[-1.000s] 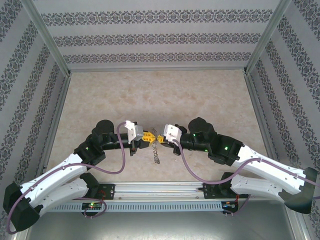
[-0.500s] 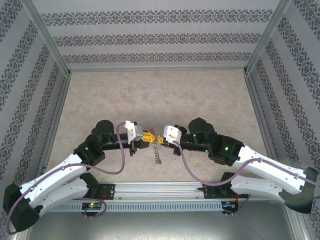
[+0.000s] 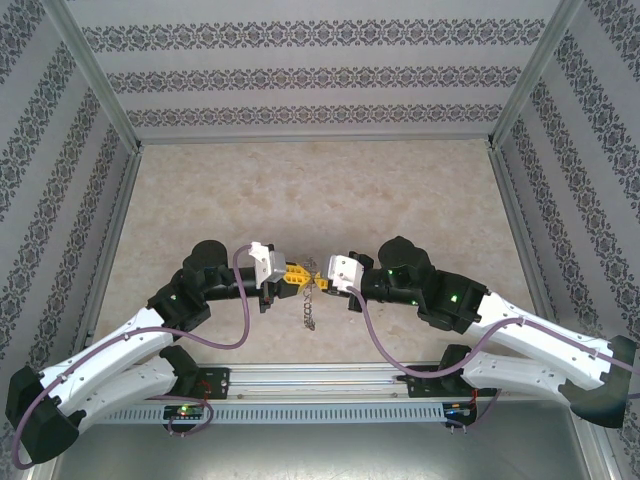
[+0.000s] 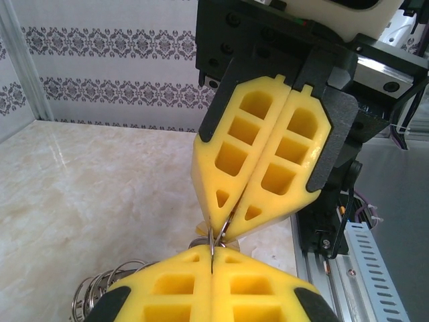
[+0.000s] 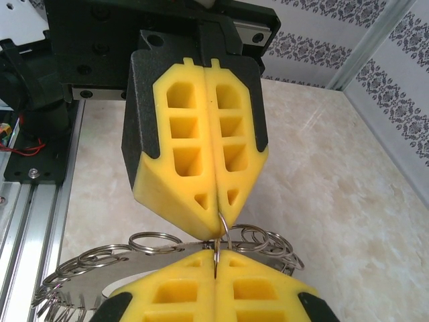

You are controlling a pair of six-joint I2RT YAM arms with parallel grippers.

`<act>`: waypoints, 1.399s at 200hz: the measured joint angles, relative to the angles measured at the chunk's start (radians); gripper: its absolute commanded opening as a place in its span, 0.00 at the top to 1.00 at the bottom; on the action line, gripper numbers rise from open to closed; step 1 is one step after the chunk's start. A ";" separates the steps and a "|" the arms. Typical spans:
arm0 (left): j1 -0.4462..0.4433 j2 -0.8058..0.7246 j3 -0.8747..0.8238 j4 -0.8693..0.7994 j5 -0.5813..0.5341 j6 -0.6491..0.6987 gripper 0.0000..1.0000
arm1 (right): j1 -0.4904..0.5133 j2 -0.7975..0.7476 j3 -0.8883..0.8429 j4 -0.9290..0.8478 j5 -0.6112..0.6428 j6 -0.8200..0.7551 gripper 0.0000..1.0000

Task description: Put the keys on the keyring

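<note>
the top external camera looks steeply down from high above and behind the arm bases (image 3: 190, 380), which sit at 6 o'clock, across the whole table (image 3: 320, 190) toward the back wall (image 3: 320, 80) at 12. each wrist camera sits right behind its own yellow fingers (image 4: 201, 295), very close, facing the other arm head-on: the left wrist view meets the right gripper (image 4: 221, 231), the right wrist view meets the left gripper (image 5: 218, 225). all three share the spot where both grippers pinch the keyring (image 5: 87, 272).
</note>
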 measured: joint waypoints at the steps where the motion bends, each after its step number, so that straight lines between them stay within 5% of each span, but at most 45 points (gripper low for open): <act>1: 0.000 0.000 0.000 0.000 0.000 0.000 1.00 | 0.000 0.000 0.000 0.000 0.000 0.000 1.00; 280: 0.000 -0.006 0.000 -0.001 0.025 0.000 1.00 | 0.013 -0.024 -0.047 0.061 -0.006 -0.062 1.00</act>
